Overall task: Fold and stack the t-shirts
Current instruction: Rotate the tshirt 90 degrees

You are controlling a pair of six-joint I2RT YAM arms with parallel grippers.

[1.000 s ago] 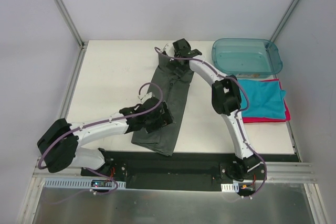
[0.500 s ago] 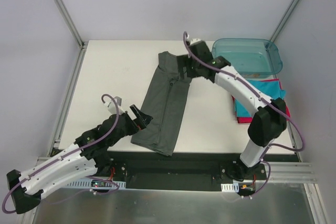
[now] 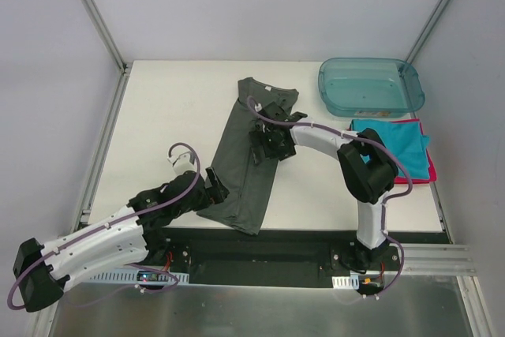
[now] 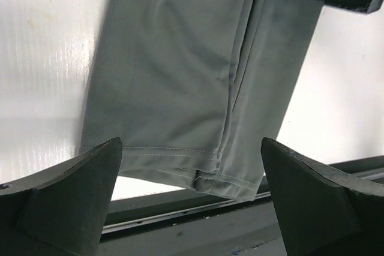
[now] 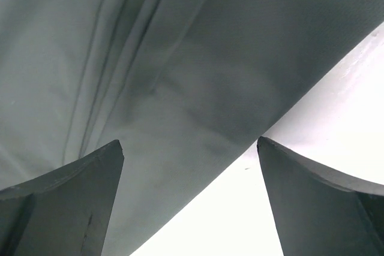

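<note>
Grey tee (image 3: 241, 191) partly under right arm (image 3: 316, 133); red tee (image 3: 398, 181) mostly under teal tee (image 3: 394, 146); both jaws spread

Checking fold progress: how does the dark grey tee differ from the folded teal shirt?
The dark charcoal-grey t-shirt is a long narrow strip in the middle; the teal t-shirt is a compact rectangle at far right. The grey one lies directly on the white table; the teal one sits atop a red-pink shirt. Both lie flat.
</note>
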